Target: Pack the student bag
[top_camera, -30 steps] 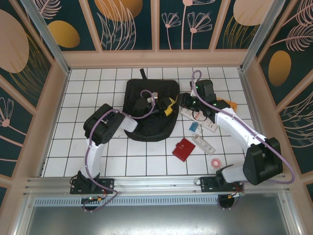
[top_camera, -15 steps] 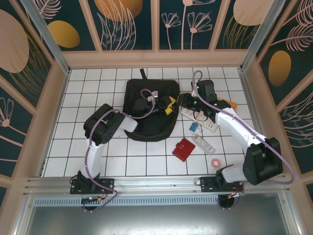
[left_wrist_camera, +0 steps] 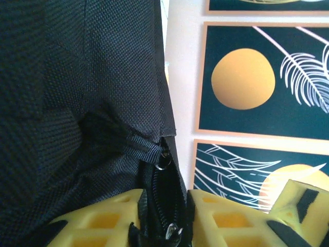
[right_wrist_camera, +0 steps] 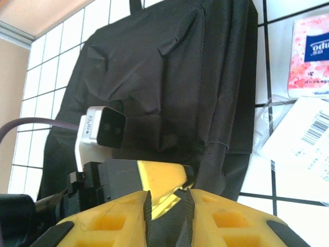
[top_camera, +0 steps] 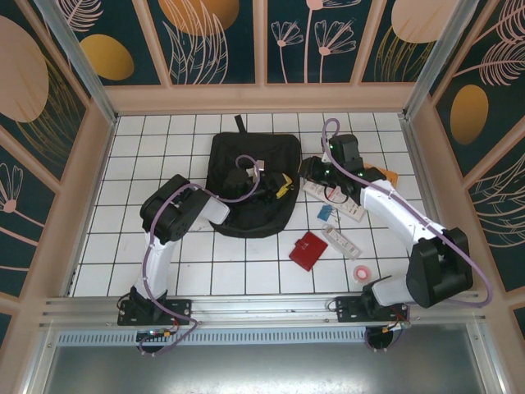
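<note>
The student bag (top_camera: 246, 176), a large black fabric backpack, lies flat at the middle of the tiled table. My left gripper (top_camera: 281, 185) is at its right edge. In the left wrist view its yellow fingers (left_wrist_camera: 97, 224) are shut on the bag's zipper edge (left_wrist_camera: 165, 198), with the zipper pull ring (left_wrist_camera: 162, 160) just above. My right gripper (top_camera: 303, 171) is close beside it. In the right wrist view the right gripper (right_wrist_camera: 167, 208) pinches a strip of the bag's fabric (right_wrist_camera: 218, 149). The left gripper's yellow finger (right_wrist_camera: 159, 180) and wrist camera (right_wrist_camera: 100, 131) sit right behind.
Right of the bag lie a white packet (top_camera: 335, 199), a small blue item (top_camera: 326, 213), a white strip (top_camera: 340, 240), a red wallet (top_camera: 308, 249), a pink tape roll (top_camera: 362, 272) and an orange object (top_camera: 384, 175). A tissue pack (right_wrist_camera: 310, 56) lies near the bag's corner.
The left gripper has closed onto the bag's zipper edge and shifted slightly toward the near side. The right gripper has narrowed a little on the fabric.
</note>
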Motion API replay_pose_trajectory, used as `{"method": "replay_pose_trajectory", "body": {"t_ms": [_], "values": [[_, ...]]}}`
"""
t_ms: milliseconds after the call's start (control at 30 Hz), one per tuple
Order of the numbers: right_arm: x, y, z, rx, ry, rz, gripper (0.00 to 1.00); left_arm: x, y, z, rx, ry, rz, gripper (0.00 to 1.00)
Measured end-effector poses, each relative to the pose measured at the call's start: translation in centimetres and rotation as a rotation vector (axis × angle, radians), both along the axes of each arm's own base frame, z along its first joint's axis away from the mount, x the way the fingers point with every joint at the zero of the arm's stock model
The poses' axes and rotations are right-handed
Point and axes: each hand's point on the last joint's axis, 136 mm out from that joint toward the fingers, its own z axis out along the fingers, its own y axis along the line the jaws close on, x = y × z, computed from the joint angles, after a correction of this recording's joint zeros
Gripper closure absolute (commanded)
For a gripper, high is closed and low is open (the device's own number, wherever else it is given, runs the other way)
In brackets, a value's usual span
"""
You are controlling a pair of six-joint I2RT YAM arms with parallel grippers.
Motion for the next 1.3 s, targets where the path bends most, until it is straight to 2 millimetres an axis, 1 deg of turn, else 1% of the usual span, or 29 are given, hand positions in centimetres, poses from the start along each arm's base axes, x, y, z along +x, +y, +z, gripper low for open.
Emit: {"method": "replay_pose_trajectory", "body": {"t_ms": [33, 233, 300, 367, 433, 533, 633, 733, 833, 900, 933, 1000, 1067, 1300], "values": [[0.0, 0.0, -0.3, -0.003, 0.008, -0.001, 0.73, 0.0, 0.0, -0.1, 0.003, -0.001, 0.0, 0.77], [0.1, 0.0, -1.7, -0.012, 0.053, -0.013, 0.74, -0.2, 0.2, -0.3, 0.014, -0.003, -0.001, 1.0], [0.1, 0.0, -2.2, -0.016, 0.069, -0.018, 0.73, -0.2, 0.1, -0.1, 0.012, -0.009, -0.004, 1.0], [0.2, 0.1, -2.9, -0.028, 0.092, -0.02, 0.69, -0.2, 0.1, 0.1, 0.012, -0.01, -0.004, 1.0], [0.5, 0.3, -3.7, -0.046, 0.118, -0.027, 0.64, -0.2, 0.1, 0.2, 0.012, -0.01, -0.003, 1.0], [1.2, 1.1, -4.9, -0.067, 0.166, -0.038, 0.53, -0.3, 0.2, 0.2, 0.02, -0.012, -0.005, 1.0], [2.1, 1.5, -6.3, -0.086, 0.22, -0.057, 0.51, -0.4, 0.3, 0.4, 0.029, -0.016, -0.006, 1.0], [3.1, 1.6, -7.6, -0.111, 0.262, -0.081, 0.54, -0.4, 0.3, 0.8, 0.035, -0.023, -0.007, 1.0], [3.5, 1.6, -8.7, -0.127, 0.3, -0.099, 0.58, -0.4, 0.3, 0.8, 0.043, -0.024, -0.007, 1.0], [3.7, 1.6, -9.4, -0.135, 0.322, -0.106, 0.64, -0.4, 0.3, 0.9, 0.046, -0.028, -0.008, 1.0], [3.8, 1.6, -9.7, -0.139, 0.328, -0.107, 0.69, -0.4, 0.4, 0.9, 0.049, -0.026, -0.007, 1.0], [3.8, 1.6, -10.2, -0.14, 0.342, -0.109, 0.84, -0.5, 0.4, 1.0, 0.055, -0.028, -0.009, 1.0], [3.8, 1.6, -10.3, -0.137, 0.347, -0.118, 1.0, -0.7, 0.5, 1.3, 0.062, -0.032, -0.011, 1.0], [4.1, 1.4, -10.1, -0.132, 0.344, -0.132, 1.0, -2.1, 1.0, 1.9, 0.113, -0.051, -0.009, 1.0]]}}
